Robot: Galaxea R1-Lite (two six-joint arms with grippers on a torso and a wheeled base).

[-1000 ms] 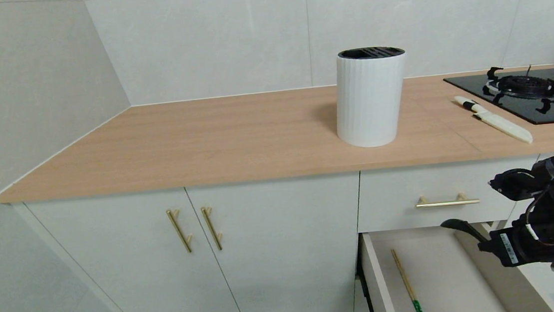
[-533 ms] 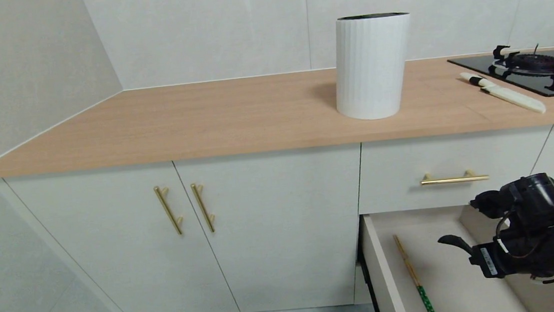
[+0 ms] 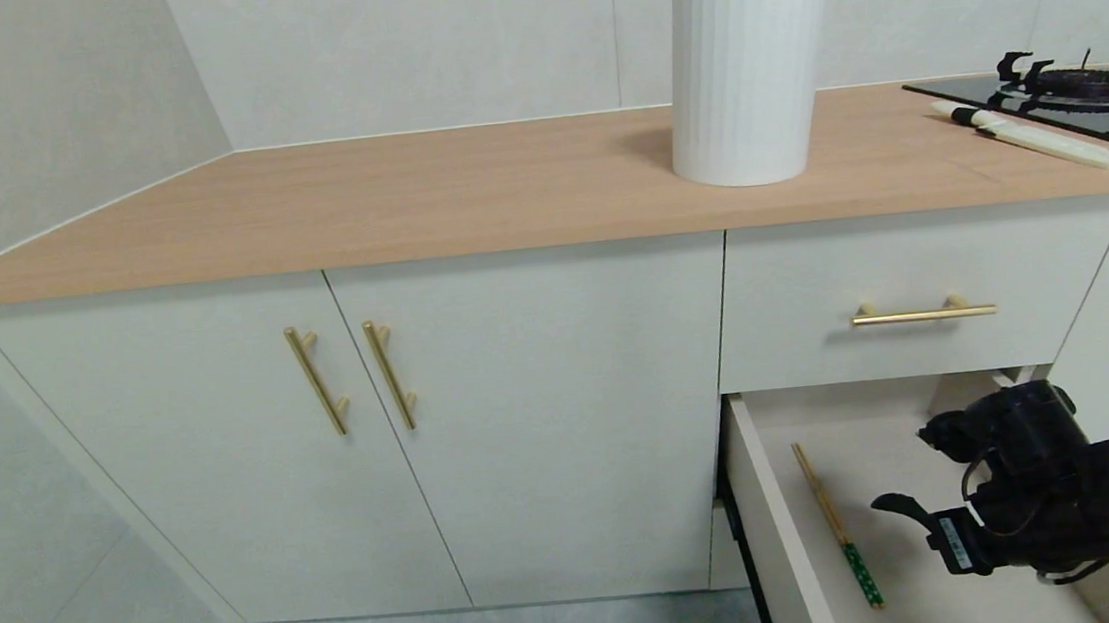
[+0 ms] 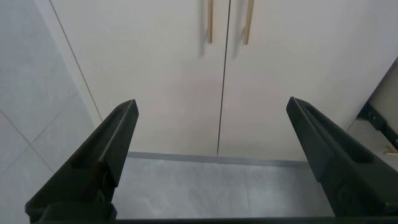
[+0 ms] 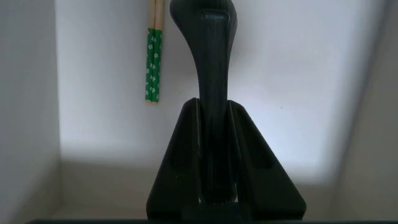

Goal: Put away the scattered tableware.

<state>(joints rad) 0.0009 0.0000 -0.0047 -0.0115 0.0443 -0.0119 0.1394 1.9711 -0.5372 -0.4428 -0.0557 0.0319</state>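
Observation:
My right gripper (image 3: 948, 540) hangs over the open drawer (image 3: 770, 503), shut on a black utensil (image 3: 899, 505) whose curved end sticks out ahead of the fingers. In the right wrist view the black utensil (image 5: 206, 56) runs out from the right gripper (image 5: 211, 121) above the drawer's pale floor. A pair of chopsticks (image 3: 838, 538) with green ends lies on that floor, left of the utensil; the chopsticks (image 5: 153, 68) are apart from it. A white-bladed knife (image 3: 1026, 134) lies on the countertop by the stove. My left gripper (image 4: 211, 124) is open and holds nothing, facing the cabinet doors.
A tall white ribbed holder (image 3: 749, 69) stands on the wooden countertop (image 3: 404, 194). A black gas stove (image 3: 1087, 89) sits at the far right. A shut drawer with a gold handle (image 3: 923, 313) is above the open one. Double cabinet doors (image 3: 350, 380) are to the left.
The whole head picture has shifted, so the camera has moved. Against the chopsticks, my right gripper with the black utensil has come lower over the drawer.

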